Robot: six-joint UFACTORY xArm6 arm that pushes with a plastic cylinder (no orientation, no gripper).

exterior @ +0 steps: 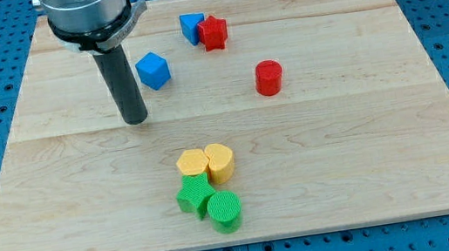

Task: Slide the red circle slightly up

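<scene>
while my tip (pixel 135 119) rests left | red circle (pixel 269 77) well apart

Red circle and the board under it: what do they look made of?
Red circle: probably plastic, matte, uniform colour; the similar green blocks show fine ridges, perhaps printed layers. Board: pale wood, smooth, with visible grain and plank seams.

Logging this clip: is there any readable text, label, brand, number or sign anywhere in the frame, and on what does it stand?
None: no text can be read anywhere. The wooden board, the red circle, the other coloured blocks and the dark rod ending in my tip all carry no markings.
</scene>
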